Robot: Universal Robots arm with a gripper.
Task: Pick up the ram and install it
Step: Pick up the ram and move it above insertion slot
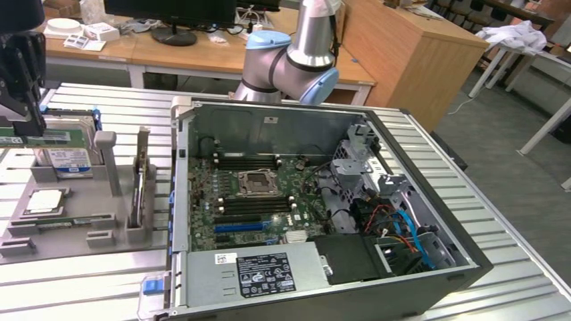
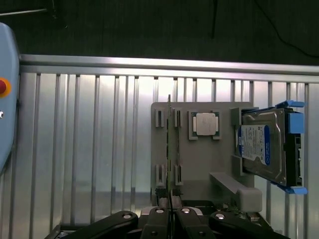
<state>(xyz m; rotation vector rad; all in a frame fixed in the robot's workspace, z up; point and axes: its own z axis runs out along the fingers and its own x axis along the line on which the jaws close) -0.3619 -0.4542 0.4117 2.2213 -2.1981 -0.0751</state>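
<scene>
**Ram held in the hand above the parts tray**

The ram (image 1: 40,140), a long narrow green circuit-board stick, hangs level at nine o'clock in the exterior view. It is clamped edge-on between the closed fingers of the black hand (image 1: 27,128) and sits above the grey plastic parts tray (image 1: 89,200), just in front of the blue-labelled hard drive (image 1: 71,160). The open black computer case (image 1: 267,124) lies towards three o'clock on the ribbed aluminium worktop (image 1: 80,287). Judging by the narrow pinch, the stick could pivot or slip. It might clip the hard drive or the case wall, or meet the dark memory slots (image 1: 254,160) skewed and jam.
</scene>
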